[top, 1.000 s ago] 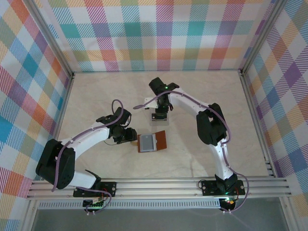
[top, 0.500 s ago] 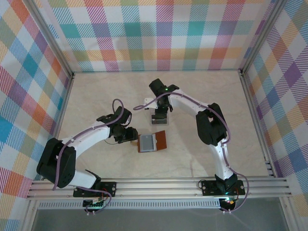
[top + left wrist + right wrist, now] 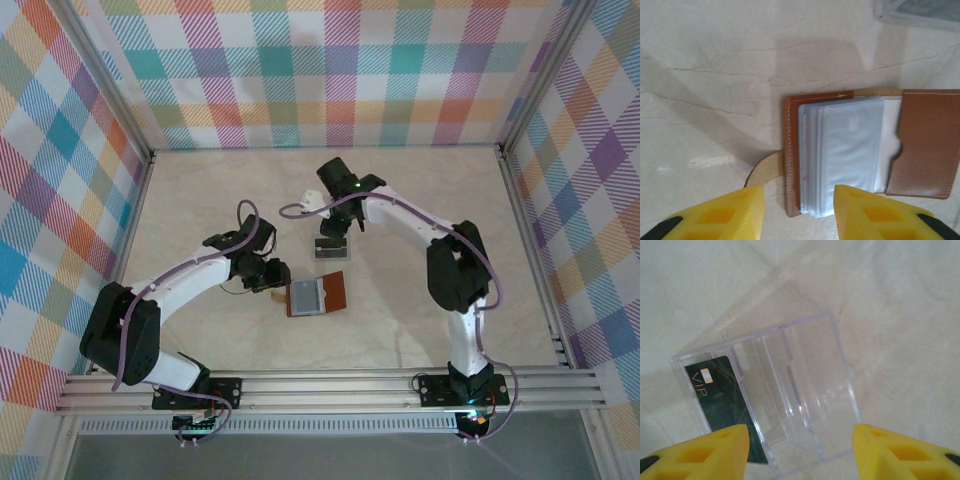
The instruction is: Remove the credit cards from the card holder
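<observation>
The card holder [image 3: 316, 295] lies open on the table, its brown leather flap [image 3: 930, 142] to the right and a stack of clear sleeves [image 3: 850, 150] showing. Its snap tab [image 3: 765, 170] sticks out on the left. My left gripper [image 3: 799, 215] is open, with the holder's near left corner showing between its yellow fingers [image 3: 740, 210]; in the top view the left gripper [image 3: 272, 277] sits just left of the holder. One dark green credit card [image 3: 720, 400] marked VIP lies in the clear tray. My right gripper [image 3: 800, 450] hangs open over that tray, holding nothing.
The clear square tray [image 3: 805, 385] has several divided compartments and stands just beyond the holder [image 3: 332, 250]; its corner shows at the top right of the left wrist view [image 3: 920, 10]. Checked walls enclose the pale table [image 3: 200, 200], with a metal rail along its near edge.
My right gripper's jaws have spread wider over the tray and its arm has swung right. The left gripper's jaws have narrowed a little beside the holder.
</observation>
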Robot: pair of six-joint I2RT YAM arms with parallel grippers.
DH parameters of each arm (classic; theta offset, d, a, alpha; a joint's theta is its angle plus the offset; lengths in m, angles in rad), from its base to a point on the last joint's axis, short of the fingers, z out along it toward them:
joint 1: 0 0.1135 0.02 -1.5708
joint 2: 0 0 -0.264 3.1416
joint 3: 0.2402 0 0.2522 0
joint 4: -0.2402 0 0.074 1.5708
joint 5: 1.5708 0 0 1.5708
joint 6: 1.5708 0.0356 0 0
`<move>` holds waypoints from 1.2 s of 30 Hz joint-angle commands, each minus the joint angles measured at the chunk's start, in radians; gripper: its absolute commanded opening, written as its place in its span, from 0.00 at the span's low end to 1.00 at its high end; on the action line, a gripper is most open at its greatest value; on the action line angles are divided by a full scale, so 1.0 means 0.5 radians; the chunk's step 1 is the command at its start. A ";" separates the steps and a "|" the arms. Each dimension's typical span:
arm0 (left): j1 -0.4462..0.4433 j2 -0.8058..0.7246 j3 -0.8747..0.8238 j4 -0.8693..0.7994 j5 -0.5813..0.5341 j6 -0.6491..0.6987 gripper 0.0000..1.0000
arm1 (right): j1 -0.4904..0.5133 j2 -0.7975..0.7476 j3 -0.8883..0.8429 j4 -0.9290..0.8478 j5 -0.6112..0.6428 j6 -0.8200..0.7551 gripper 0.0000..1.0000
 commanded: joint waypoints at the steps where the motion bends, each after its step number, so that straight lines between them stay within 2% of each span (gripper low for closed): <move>1: -0.027 0.030 0.056 -0.028 0.081 0.022 0.35 | 0.008 -0.224 -0.108 0.146 -0.081 0.542 0.59; 8: -0.093 0.169 0.070 0.022 0.090 0.041 0.22 | 0.006 -0.512 -0.415 0.183 -0.103 1.513 0.52; 11: -0.103 0.210 0.044 0.042 0.018 0.047 0.17 | 0.008 -0.586 -0.501 0.103 -0.203 1.781 0.45; 14: -0.103 0.226 -0.006 0.085 -0.009 0.056 0.14 | 0.009 -0.647 -0.591 0.025 -0.272 2.002 0.42; 18: -0.104 0.282 -0.046 0.141 0.019 0.069 0.11 | 0.009 -0.714 -0.774 0.100 -0.574 2.179 0.42; 23: -0.103 0.360 -0.072 0.202 0.055 0.085 0.06 | 0.012 -0.815 -1.088 0.457 -0.938 2.423 0.44; 29: -0.106 0.377 -0.120 0.214 0.040 0.081 0.04 | 0.045 -0.789 -1.183 0.540 -0.959 2.555 0.43; 36: -0.109 0.336 -0.210 0.246 0.024 0.060 0.04 | 0.145 -0.579 -1.056 0.536 -1.000 2.686 0.37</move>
